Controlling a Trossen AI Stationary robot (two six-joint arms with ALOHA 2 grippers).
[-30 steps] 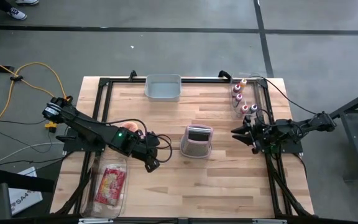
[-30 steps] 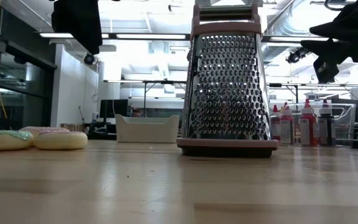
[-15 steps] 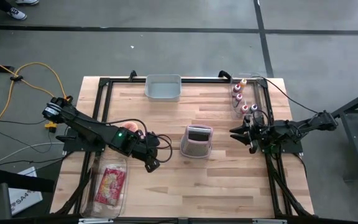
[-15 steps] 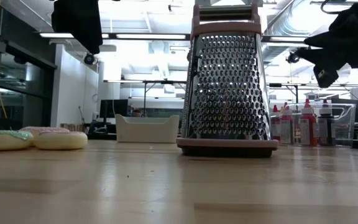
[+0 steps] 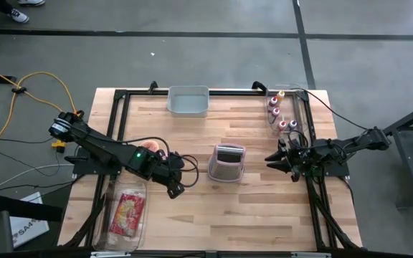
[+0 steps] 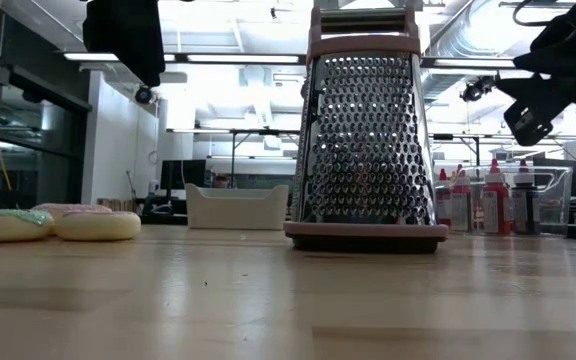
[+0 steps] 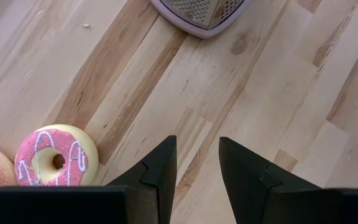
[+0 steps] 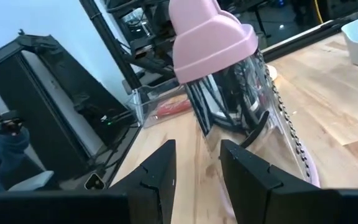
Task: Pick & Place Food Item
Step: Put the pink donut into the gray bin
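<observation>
Nothing is moved yet; my left gripper (image 5: 176, 188) hovers empty, half open, near the doughnut (image 7: 56, 155); my right gripper (image 5: 272, 159) waits half open, right of the grater (image 5: 226, 163).

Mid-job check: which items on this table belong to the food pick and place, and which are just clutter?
Job:
pink-iced donut
other donuts
clear tray
grey bin
left gripper

Lying about:
box grater
sauce bottles
right gripper, waiting at the table's right edge
</observation>
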